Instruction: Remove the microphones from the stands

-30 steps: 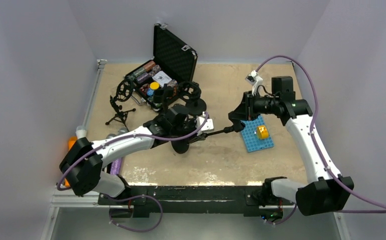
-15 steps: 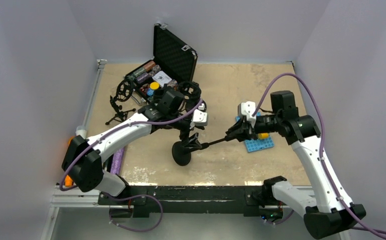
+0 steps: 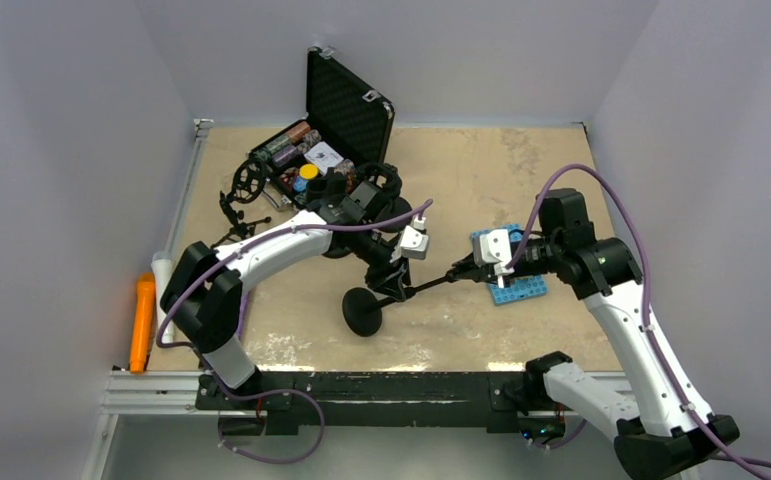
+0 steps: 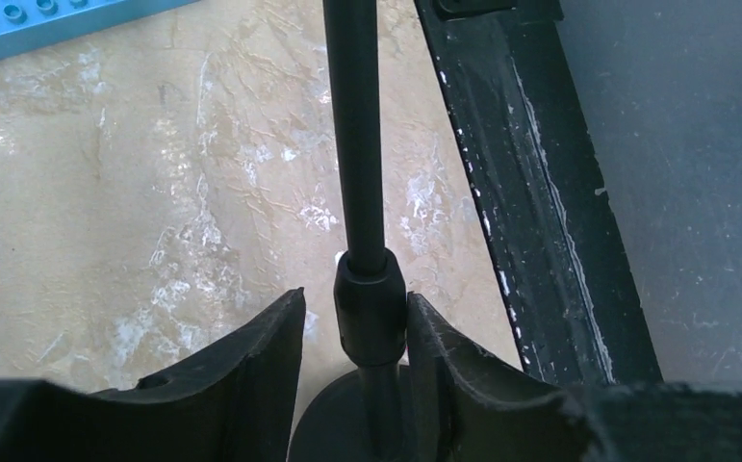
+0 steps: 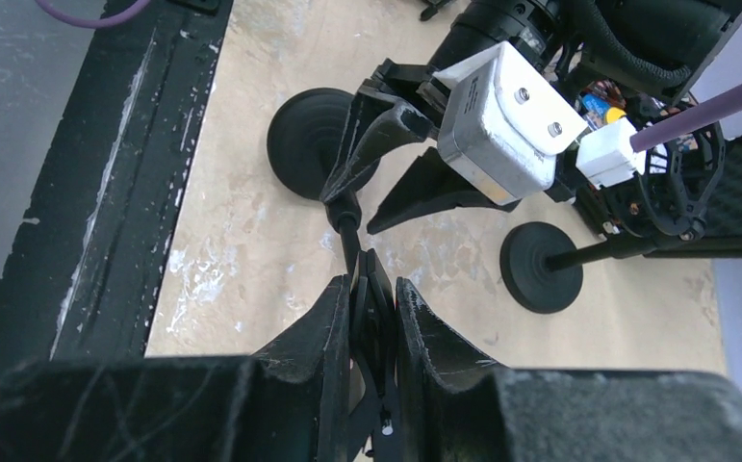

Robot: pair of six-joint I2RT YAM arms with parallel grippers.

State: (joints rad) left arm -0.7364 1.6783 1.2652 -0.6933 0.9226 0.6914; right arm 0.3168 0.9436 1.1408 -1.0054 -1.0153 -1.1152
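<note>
The stand is held tilted, its pole running from the base at 8 o'clock towards 2 o'clock. My right hand is clenched on the pole's thin far end. My left hand sits loose astride the collar, with a gap on one side. I cannot make out the microphone; I judge it is at the 2 o'clock end, nearest my right hand. I count two hands, this stand, a second stand and one open case.

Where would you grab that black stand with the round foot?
At the thick collar next to the round foot, coming sideways across the rod. The stand is held tilted, and the collar's wider step should stop jaws sliding along.
</note>
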